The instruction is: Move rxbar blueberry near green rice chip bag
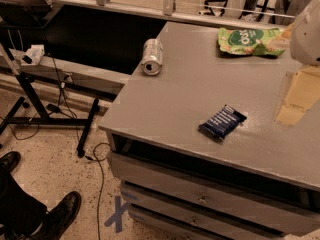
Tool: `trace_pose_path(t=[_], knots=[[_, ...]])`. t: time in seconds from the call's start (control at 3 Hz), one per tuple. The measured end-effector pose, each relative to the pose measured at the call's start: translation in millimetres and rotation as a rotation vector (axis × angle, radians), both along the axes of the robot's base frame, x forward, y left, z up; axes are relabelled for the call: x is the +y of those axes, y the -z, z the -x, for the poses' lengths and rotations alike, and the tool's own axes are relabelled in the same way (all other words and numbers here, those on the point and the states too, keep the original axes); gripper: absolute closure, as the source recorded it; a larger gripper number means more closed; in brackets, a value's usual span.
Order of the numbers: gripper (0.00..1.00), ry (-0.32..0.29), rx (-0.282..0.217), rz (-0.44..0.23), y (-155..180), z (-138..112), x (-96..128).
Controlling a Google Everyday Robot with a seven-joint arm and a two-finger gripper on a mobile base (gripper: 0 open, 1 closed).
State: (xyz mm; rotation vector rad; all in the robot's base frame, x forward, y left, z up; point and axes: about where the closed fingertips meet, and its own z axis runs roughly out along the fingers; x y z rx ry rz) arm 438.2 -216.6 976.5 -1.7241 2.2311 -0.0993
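- Camera view: the gripper (289, 115) hangs at the right edge of the scene, its tip well above the grey cabinet top (190, 89). It is not in contact with the surface.
- The rxbar blueberry (222, 122) lies flat on the cabinet top to the left of the gripper as seen from here. It is near the gripper but clearly apart from it, and close to the front edge.
- The bar is turned diagonally, with its far short end angled toward the gripper's side.
- Gripper state: open.
- Arm pose: the white arm housing (307, 31) sits above, and the pale yellowish gripper body runs down from it, slanting slightly leftward to the tip.
- The green rice chip bag (247, 40) lies beyond the gripper and to its left, toward the far edge. Its right end meets the white arm housing.
- A silver soda can (152, 56) lies on its side well to the left of the gripper, at the cabinet's left edge.
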Motion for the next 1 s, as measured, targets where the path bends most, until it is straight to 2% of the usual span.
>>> trace_pose_path(t=[0.33,1.0], knots=[[0.0,0.006,-0.013,-0.007,0.3,-2.0,2.2],[0.0,0.11,0.0,-0.074,43.3,-30.9,31.0]])
